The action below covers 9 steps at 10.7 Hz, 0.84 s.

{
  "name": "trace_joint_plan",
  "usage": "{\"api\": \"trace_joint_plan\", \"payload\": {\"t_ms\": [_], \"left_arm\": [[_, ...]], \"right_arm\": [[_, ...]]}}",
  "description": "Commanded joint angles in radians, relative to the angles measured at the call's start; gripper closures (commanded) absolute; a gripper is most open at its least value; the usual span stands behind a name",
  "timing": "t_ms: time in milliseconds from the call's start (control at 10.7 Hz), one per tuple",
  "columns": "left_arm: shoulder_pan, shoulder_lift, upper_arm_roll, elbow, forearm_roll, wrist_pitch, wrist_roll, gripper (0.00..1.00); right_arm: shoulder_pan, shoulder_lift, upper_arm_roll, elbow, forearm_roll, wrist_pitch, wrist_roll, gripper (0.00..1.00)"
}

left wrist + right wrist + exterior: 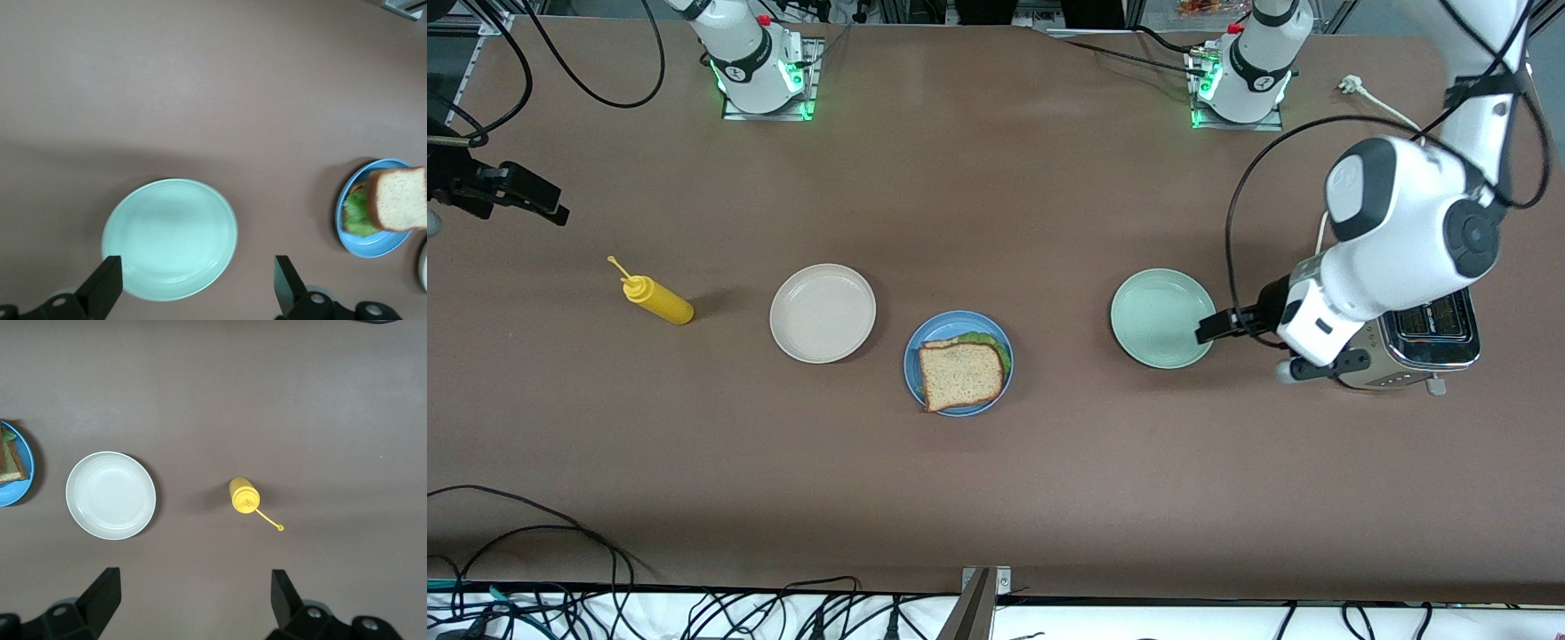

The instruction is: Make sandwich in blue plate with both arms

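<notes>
While the brown table (996, 498) bore three plates in a row, the blue plate (914, 366), nearest the front camera, held the sandwich (960, 375), top slice flat, lettuce edging its farther side. The left gripper (1209, 327), fingers spread, hung over the mint plate (1152, 311); the right gripper (193, 600), fingers spread, waited above the table's right-arm end.

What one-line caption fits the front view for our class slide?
Finished sandwich on the blue plate between empty beige and mint-green plates; both grippers open, left gripper over the mint plate's edge.
</notes>
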<state>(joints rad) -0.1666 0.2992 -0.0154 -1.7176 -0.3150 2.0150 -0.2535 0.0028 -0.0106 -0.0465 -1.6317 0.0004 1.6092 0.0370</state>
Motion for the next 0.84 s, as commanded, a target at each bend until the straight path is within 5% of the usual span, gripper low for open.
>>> {"api": "trace_joint_plan", "payload": {"t_ms": [0,747], "left_arm": [[0.030,-0.115,-0.008,-0.033,0.169,-0.109,0.025,0.00],[0.076,-0.239,-0.024,0.044,0.422,-0.302,0.132,0.00]], "right_arm": [[0.006,-0.002,-0.006,0.021,-0.014,-0.035,-0.011,0.00],[0.006,0.003,0.004,0.021,-0.008,-0.081,-0.014,0.00]]}}
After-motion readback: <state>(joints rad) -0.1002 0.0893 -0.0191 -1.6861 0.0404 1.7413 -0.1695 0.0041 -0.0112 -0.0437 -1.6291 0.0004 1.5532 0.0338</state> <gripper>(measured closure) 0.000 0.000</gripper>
